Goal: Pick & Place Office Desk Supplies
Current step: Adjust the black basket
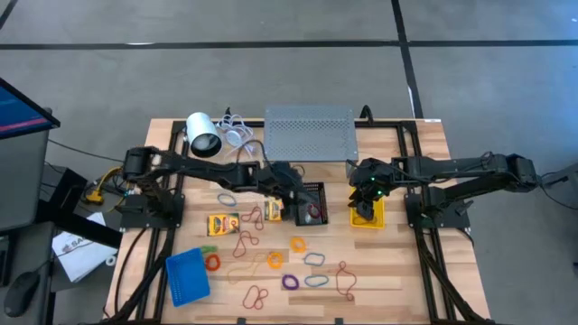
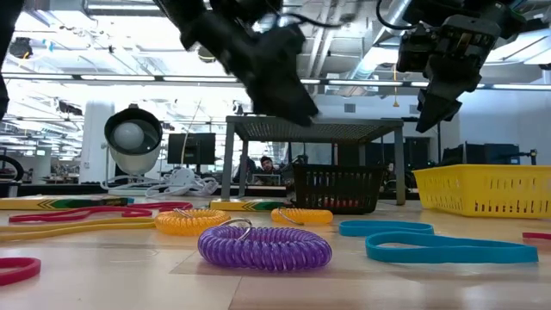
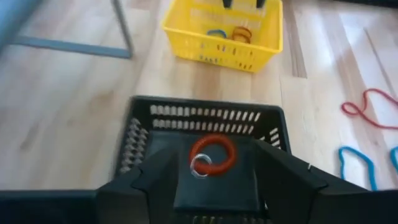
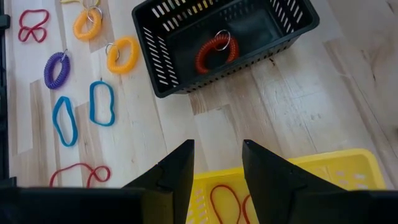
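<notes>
The left hand [image 1: 302, 204] hangs over the small black slotted plastic bin [image 1: 312, 204] near the middle of the pale wooden worktop [image 1: 397, 280], its two dark fingers spread apart and empty. On the bin's floor lies a red coiled wrist loop with a metal ring [image 3: 212, 154]. The right hand [image 1: 364, 206] hovers over the small yellow slotted plastic bin [image 1: 376, 217], just to the right of the black one; its fingers are parted with nothing between them. In that bin lie a thin red band [image 4: 225, 204] and a blue band.

The blue plastic bin [image 1: 187, 275] sits tilted near the front left corner. Two small yellow crayon boxes [image 1: 222, 223] rest left of the black bin. Loose loops lie scattered across the front half: a purple coil [image 2: 264, 244], orange coils [image 2: 191, 221], pale blue bands [image 2: 449, 247] and thin red ones [image 1: 346, 281]. At the back edge stand a grey perforated metal stand [image 1: 310, 132] and a white cylinder with a white cable [image 1: 203, 135].
</notes>
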Controlling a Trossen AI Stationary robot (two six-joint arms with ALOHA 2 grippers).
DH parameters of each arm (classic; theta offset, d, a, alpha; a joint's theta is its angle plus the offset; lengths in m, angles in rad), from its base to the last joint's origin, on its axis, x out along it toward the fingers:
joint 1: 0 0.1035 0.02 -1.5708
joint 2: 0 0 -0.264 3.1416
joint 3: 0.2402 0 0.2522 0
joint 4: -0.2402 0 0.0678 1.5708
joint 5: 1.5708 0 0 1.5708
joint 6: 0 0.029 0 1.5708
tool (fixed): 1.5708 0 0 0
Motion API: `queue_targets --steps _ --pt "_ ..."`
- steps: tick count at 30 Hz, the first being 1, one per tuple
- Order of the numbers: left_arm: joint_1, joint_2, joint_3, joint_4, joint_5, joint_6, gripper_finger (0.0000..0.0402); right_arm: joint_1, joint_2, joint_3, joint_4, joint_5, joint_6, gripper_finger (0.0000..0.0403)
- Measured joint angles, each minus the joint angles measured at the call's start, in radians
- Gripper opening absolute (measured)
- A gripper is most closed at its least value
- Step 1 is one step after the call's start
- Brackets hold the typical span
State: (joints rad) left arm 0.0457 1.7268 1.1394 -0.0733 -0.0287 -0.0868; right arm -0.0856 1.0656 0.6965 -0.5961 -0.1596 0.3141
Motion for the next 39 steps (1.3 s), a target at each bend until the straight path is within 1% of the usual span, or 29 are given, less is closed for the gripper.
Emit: queue_targets --steps 4,7,12,17,20,23,30,35,39 --pt "0.002 -0.107 0.001 -0.178 -0.003 0.0 0.0177 0.0 0.0 0.0 0.0 0.0 0.0 0.0131" --pt "-0.011 -0.141 -0.001 -0.273 -0.008 0.0 0.0168 0.0 0.0 0.0 0.003 0.0 0.0 0.0131" --pt "-0.035 -0.108 -0.036 -0.325 -0.021 0.001 0.0156 0.001 0.0 0.0 0.011 0.0 0.0 0.0131" --pt "-0.039 -0.067 -0.069 -0.427 -0.028 0.007 0.0157 0.006 0.0 0.0 0.002 -0.001 0.026 0.0131" --pt "-0.038 -0.061 -0.084 -0.423 -0.028 0.038 0.0168 0.02 0.0 0.0 0.006 -0.005 0.027 0.0131" --pt "-0.038 -0.062 -0.087 -0.403 -0.025 0.083 0.0188 0.034 0.0 0.0 0.01 -0.007 0.035 0.0131" --pt "-0.038 -0.053 -0.089 -0.406 -0.025 0.086 0.023 0.069 0.0 0.0 0.014 -0.007 0.057 0.0131" --pt "-0.038 -0.009 -0.089 -0.375 -0.034 0.087 0.0239 0.087 0.0 0.0 0.032 -0.007 0.071 0.0131" --pt "-0.038 0.044 -0.089 -0.278 -0.038 0.09 0.0234 0.093 0.0 0.0 0.038 -0.007 0.071 0.0131"
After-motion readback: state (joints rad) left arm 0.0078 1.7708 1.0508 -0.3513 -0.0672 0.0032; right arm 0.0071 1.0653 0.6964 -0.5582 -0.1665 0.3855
